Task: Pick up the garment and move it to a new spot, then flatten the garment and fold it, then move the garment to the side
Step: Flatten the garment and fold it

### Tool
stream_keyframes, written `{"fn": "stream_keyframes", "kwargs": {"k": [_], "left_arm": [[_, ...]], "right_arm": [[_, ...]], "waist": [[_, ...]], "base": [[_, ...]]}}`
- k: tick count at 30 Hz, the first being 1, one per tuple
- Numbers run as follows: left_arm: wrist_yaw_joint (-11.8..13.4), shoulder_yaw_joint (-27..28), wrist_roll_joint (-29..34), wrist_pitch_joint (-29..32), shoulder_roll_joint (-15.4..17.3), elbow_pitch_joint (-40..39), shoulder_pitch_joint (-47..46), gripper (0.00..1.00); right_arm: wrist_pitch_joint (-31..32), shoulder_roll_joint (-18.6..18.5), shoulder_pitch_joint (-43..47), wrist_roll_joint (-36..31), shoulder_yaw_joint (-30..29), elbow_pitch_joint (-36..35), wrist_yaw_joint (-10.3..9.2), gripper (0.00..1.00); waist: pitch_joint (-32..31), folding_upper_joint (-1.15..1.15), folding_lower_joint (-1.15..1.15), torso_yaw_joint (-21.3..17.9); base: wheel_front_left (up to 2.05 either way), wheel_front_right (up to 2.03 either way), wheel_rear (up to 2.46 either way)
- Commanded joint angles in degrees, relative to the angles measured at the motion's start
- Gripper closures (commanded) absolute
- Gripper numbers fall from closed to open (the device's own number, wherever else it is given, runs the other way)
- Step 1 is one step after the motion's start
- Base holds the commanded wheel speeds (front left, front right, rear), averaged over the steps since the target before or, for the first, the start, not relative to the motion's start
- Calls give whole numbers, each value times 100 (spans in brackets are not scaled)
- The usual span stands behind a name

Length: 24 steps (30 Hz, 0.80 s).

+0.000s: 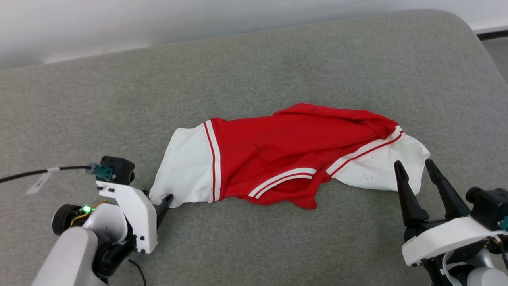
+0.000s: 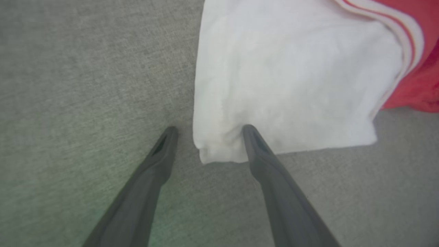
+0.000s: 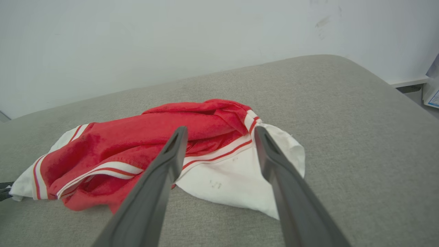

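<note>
A red thin-fabric jersey with white sleeves [image 1: 278, 159] is straddled, ungripped, at one sleeve corner by the wide-parted left claw [image 2: 210, 129]; the right claw [image 1: 413, 164] is held spread, empty, near it.

The garment's [image 2: 291, 75] white sleeve corner lies between the left gripper's [image 2: 209, 129] spread fingers [image 2: 264, 161].

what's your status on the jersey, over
Left gripper open, fingers astride white sleeve corner. Right gripper open at other sleeve. Garment crumpled on grey cushion. Cable off left, apart.
</note>
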Motion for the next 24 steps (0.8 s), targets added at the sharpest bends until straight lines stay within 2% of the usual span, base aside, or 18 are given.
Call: {"fn": "stream_keyframes", "kwargs": {"k": [1, 4, 5, 6, 7, 9, 14, 20, 24], "left_arm": [[-21, -73, -37, 140, 17, 107, 34, 0], [-39, -291, -235, 674, 13, 202, 143, 0], [-44, -358, -294, 844, 20, 210, 176, 47], [-49, -405, -336, 951, 32, 188, 205, 78], [-52, -426, -355, 971, 46, 145, 215, 100], [-54, -432, -357, 941, 64, 51, 232, 100], [96, -222, -178, 271, 52, -235, 115, 100], [301, 35, -49, -641, -80, -600, 226, 100], [371, 94, 43, -1000, -123, -883, 269, 100]], "right_arm": [[-32, 15, -66, 1, 2, 36, -2, 0], [-68, 14, -112, 59, -48, 131, -1, 0], [-52, 14, -113, 82, -85, 178, -2, 0], [-39, 15, -118, 103, -119, 218, -2, 0], [-55, 16, -143, 133, -143, 237, -2, 0], [-10, 15, -160, 210, -227, 312, -2, 0], [322, 12, -81, 416, -620, 537, -2, 0], [1548, 1, -45, 518, -1455, 1128, -1, 0], [2122, -101, -285, 570, -1646, 1378, -1, 0]], "waist": [[90, 0, 0, -76], [133, 0, 0, -109], [137, 0, 0, -117], [136, 0, 0, -122], [127, 0, 0, -125], [83, 0, 0, -122], [-68, 0, 0, -72], [-183, 0, 0, 53], [-158, 0, 0, 190]], "base": [[0, 0, 0], [0, 0, 0], [0, 0, 0], [0, 0, 0], [0, 0, 0], [0, 0, 0], [0, 0, 0], [0, 0, 0], [0, 0, 0]]}}
